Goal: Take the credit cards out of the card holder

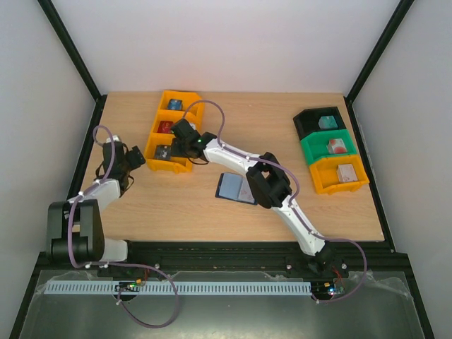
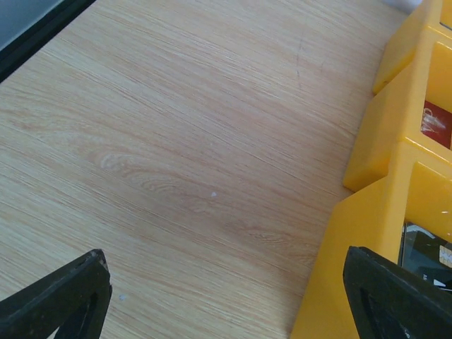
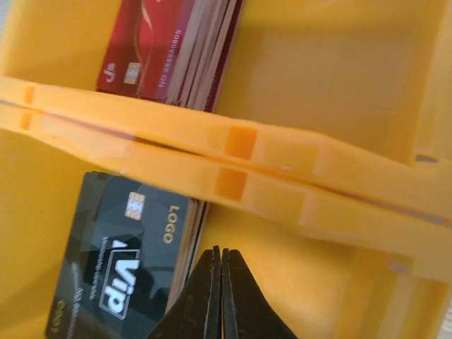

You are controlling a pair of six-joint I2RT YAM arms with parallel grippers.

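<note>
Yellow bin point(image 3: 282, 162) holds dark cards point(image 3: 120, 268) beside the closed right claw point(image 3: 221, 258).

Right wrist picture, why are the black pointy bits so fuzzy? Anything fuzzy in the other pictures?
Right wrist: the right gripper sits too near the lens, so it blurs, while the dark card has readable print. Left wrist: the left gripper blurs the same way; the table shows sharp wood grain. Top external: even light, only soft shadows.
</note>
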